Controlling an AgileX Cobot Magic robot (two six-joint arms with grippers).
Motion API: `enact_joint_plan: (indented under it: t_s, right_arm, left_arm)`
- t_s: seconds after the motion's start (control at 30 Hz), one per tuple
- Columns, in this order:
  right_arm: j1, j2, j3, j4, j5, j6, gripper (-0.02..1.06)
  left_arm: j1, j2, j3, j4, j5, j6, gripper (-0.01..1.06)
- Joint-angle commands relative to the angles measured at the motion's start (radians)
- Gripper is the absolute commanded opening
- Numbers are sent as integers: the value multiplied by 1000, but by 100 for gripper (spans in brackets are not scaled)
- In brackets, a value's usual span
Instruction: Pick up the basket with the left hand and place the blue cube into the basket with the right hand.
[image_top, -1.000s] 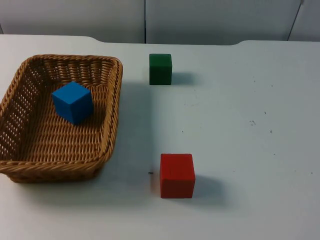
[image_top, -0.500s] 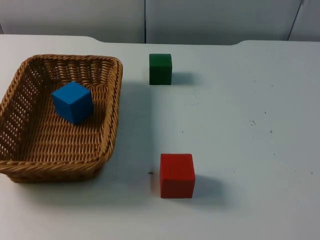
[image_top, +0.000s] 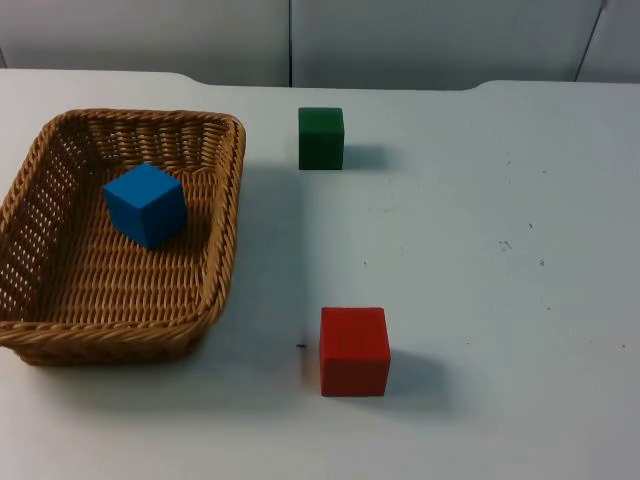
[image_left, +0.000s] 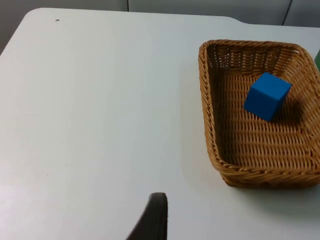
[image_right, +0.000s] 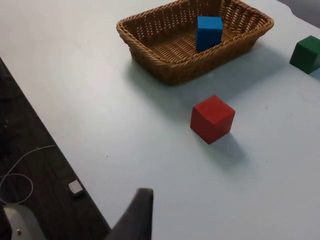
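A brown wicker basket (image_top: 110, 330) stands on the white table at the left. The blue cube (image_top: 146, 205) lies inside it, towards the back. The left wrist view shows the basket (image_left: 207, 115) and the blue cube (image_left: 267, 96) from the side. My left gripper (image_left: 152, 220) waits over bare table well to the basket's left. In the right wrist view the basket (image_right: 165, 65) with the blue cube (image_right: 209, 31) lies far off. My right gripper (image_right: 137, 215) waits near the table's front edge, holding nothing.
A red cube (image_top: 354, 350) (image_right: 212, 118) sits at the front centre. A green cube (image_top: 321, 138) (image_right: 306, 54) stands near the back, right of the basket. The table's front edge (image_right: 47, 131) drops to a dark floor.
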Motion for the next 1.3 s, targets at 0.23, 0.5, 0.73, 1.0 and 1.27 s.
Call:
enact_joint_plan:
  t_s: [0.23, 0.5, 0.73, 1.0, 1.27]
  right_arm:
    - [0, -5, 9, -46, -12, 65, 95]
    - [0, -5, 9, -46, -12, 62, 95]
    - [0, -5, 9, -17, -12, 24, 95]
    - [0, -5, 9, -17, -12, 24, 95]
    - [-5, -5, 9, -17, -12, 24, 95]
  left_arm:
    - [2, -5, 4, -1, -10, -8, 84]
    - [2, -5, 4, -1, -10, -8, 84]
    - [2, -5, 4, -1, -10, -8, 84]
    - [2, -5, 4, -1, -10, -8, 84]
    - [2, -5, 4, -1, -10, -8, 84]
